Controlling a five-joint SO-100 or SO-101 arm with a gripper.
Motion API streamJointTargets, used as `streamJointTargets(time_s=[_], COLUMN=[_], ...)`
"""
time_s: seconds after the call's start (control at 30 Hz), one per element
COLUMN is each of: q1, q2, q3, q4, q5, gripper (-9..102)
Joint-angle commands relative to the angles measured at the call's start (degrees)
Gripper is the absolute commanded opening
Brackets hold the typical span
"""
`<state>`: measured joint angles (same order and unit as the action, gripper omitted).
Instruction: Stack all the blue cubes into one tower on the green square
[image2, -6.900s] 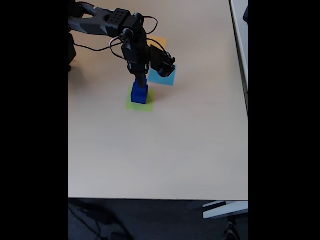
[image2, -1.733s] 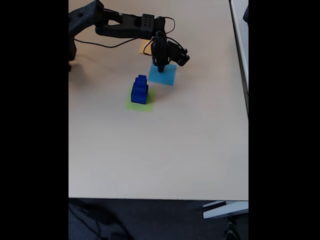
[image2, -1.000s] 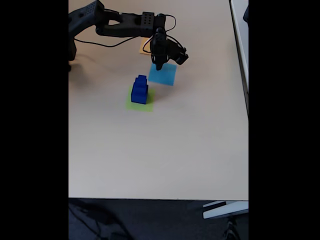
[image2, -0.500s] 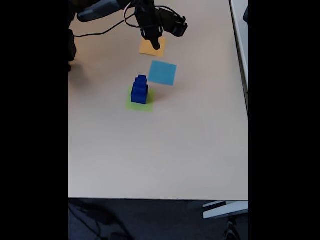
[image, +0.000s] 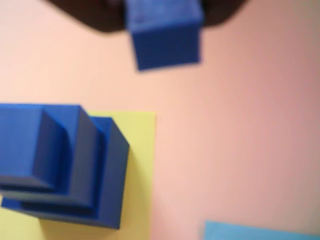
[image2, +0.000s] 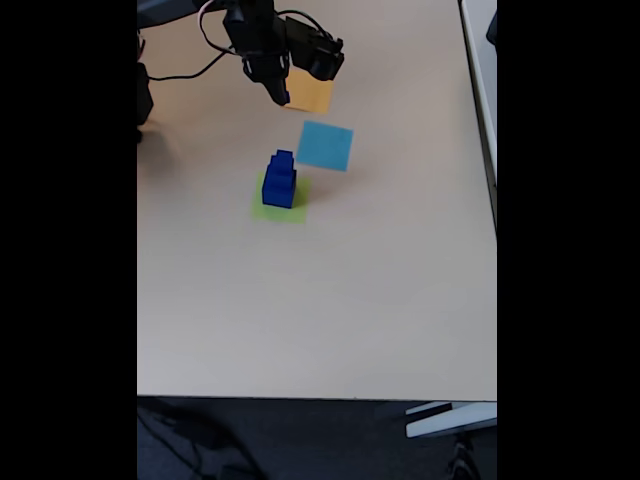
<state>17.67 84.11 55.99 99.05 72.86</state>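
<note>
— Where are the blue cubes (image2: 279, 180)?
— All but one stacked as a stepped tower on the green square (image2: 292, 211), in the far half of the desk (image2: 320, 320).
— And the fingers (image2: 278, 92)?
— High near the far edge, well apart from the tower. Closed on a blue cube.
— How would the cubes handle?
— Probably stiff and light. Take one by two opposite flat sides, gently, because the tower may tip.

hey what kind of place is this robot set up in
Probably an office or lab desk rather than a home: a plain beige table bearing flat colored squares such as the green square, dark carpet-like floor below, and another pale desk edge at right.
</note>
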Motion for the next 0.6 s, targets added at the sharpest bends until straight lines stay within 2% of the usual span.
streamJointTargets(time_s=[0.0, 0.57], q1=[1.23, 7.12], q2=[4.04, -4.04], q3=[0.62, -5.27], q4=[-2.02, -2.29], q5=[0.35, -2.37], gripper=[0, 0])
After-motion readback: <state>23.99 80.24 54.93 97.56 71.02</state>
